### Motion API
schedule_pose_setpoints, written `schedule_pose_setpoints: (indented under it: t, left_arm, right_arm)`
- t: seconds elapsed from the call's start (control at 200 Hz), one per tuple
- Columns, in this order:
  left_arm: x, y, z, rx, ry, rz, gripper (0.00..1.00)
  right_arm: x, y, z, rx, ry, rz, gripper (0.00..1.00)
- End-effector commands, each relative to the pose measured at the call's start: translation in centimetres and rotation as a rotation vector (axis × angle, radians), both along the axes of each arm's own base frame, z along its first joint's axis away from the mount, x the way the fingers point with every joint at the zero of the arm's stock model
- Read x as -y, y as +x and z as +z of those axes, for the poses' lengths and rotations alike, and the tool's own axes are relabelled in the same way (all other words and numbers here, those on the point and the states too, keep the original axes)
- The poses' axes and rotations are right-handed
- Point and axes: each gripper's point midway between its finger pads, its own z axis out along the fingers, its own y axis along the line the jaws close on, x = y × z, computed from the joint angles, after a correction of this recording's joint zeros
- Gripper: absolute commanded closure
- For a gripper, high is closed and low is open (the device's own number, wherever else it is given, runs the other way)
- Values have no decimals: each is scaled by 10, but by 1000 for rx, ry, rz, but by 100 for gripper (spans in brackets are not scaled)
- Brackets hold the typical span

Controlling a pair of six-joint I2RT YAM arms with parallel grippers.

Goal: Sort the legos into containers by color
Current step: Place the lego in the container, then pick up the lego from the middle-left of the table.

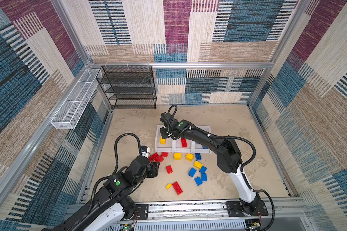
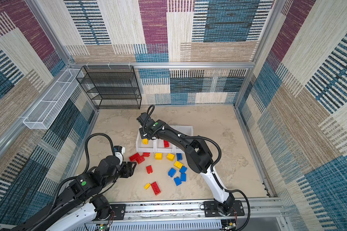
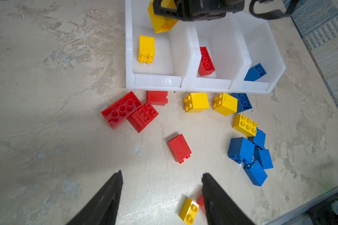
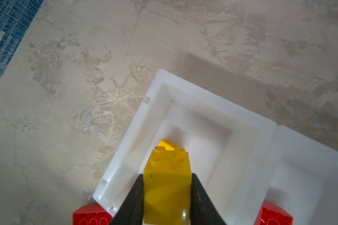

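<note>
- here we go: the right pincer (image 4: 166,175) is clamped on a yellow brick (image 4: 167,161), studs pointing away from the wrist, and hangs right above the containers (image 3: 158,81), over the end bin on the left arm's side.
- down in that same bin we spot a second yellow brick (image 3: 146,49) lying on its side; the middle bin holds a red brick (image 3: 205,62), and the other end bin a blue brick (image 3: 255,72).
- the left pincer (image 3: 162,173) stands open with nothing between its jaws, hovering above the counter (image 3: 47,116) in front of the containers, well apart from their front lips.
- loose legos (image 1: 192,172) lie scattered in front of the containers: we see a red trio (image 3: 121,109) just beside the front lips, then two yellow cubes (image 3: 196,102) and a dark blue brick (image 3: 243,102).
- farther out from the containers we find a lone red brick (image 3: 179,148), a yellow oblong (image 3: 244,124) touching a blue cluster (image 3: 241,148), and farthest of all a small yellow brick (image 3: 189,211) beside a long red brick (image 1: 177,188).
</note>
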Motion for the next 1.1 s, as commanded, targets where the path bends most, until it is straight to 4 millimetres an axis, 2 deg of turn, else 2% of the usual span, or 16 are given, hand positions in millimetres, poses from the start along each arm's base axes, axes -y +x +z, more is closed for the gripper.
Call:
schedule_pose_setpoints:
  t: [0.0,0.21,0.321,0.586,0.706,0.826,0.982,1.002,1.097]
  left_arm:
    - [3,1,2,3,-19,0,32]
    - [0,0,-1,-9,-11,12,32]
    - [2,-1,-4,-19,-28,16,32]
    - [-1,0,0,-12,-21,25,32]
    - [-1,2,2,-1,-13,23,32]
    - [-8,6,0,-1,26,60,30]
    - [-19,14,-12,-61,41,134,27]
    - [-20,15,-15,-76,40,144,26]
    - [-25,20,-30,-152,41,189,23]
  right_arm:
    - [3,0,-3,-5,-2,-15,68]
    - [11,-3,1,-1,-10,-30,48]
    - [16,-4,7,9,-10,-32,41]
    - [19,-12,27,23,40,-23,37]
    - [21,-21,45,28,94,-10,36]
    - [34,-31,65,52,125,-17,35]
    - [57,-47,78,62,154,-43,35]
    - [62,-51,72,50,148,-47,35]
    - [78,-64,72,41,161,-62,34]
